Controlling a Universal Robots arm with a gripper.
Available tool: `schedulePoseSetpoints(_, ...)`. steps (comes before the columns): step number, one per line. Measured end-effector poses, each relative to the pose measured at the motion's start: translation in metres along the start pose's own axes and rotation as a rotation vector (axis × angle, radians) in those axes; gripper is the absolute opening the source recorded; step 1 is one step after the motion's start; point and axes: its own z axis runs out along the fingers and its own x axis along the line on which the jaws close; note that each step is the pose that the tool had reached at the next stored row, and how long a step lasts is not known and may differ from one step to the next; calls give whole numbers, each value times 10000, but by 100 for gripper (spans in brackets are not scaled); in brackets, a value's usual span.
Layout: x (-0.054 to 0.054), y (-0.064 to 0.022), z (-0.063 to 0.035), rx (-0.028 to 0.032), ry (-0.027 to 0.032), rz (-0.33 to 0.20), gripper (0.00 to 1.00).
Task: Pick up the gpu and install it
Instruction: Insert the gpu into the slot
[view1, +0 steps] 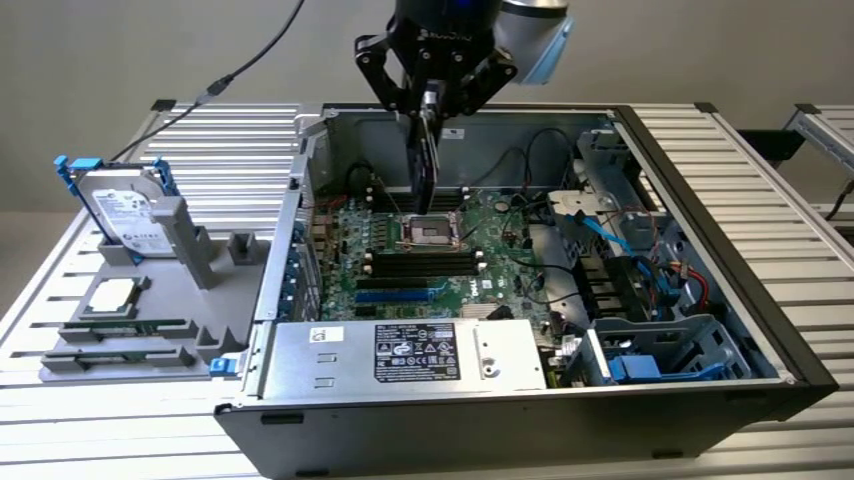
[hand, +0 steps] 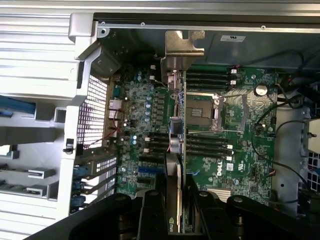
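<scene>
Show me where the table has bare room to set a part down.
Bare slats lie at the exterior view's right of the case, and beyond the grey tray, past the hard drive. Crowded: the tray, the case's cabled bays; the hand holds the gpu over the motherboard.

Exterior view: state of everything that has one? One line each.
gripper: shut on the gpu, above the open case.
gpu: held on edge, hanging over the motherboard, not seated in a slot.
computer case: lying flat, side panel off, inside exposed.
hard drive: upright in the gray holder, outside the case.
memory strips: in the gray holder, not installed.
</scene>
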Motion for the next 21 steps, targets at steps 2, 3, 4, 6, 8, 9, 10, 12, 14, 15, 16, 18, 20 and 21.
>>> schedulePoseSetpoints(2,0,0,3,38,-145,-262,27)
schedulePoseSetpoints(3,0,-1,5,60,-219,-411,27)
schedulePoseSetpoints(4,0,-1,7,80,-286,-548,27)
schedulePoseSetpoints(6,0,-2,11,119,-416,-826,27)
schedulePoseSetpoints(8,-1,-2,15,159,-545,-1111,27)
schedulePoseSetpoints(9,-1,-2,17,179,-606,-1255,27)
schedulePoseSetpoints(10,-1,-2,19,199,-665,-1396,27)
schedulePoseSetpoints(12,-2,-3,25,236,-761,-1709,27)
schedulePoseSetpoints(14,-3,-4,34,265,-800,-2074,27)
schedulePoseSetpoints(15,-4,-5,38,279,-806,-2255,27)
schedulePoseSetpoints(16,-4,-5,42,291,-803,-2436,27)
schedulePoseSetpoints(18,-5,-6,52,313,-786,-2810,27)
schedulePoseSetpoints(20,-5,-8,61,333,-765,-3163,27)
schedulePoseSetpoints(21,-5,-8,65,343,-755,-3343,27)
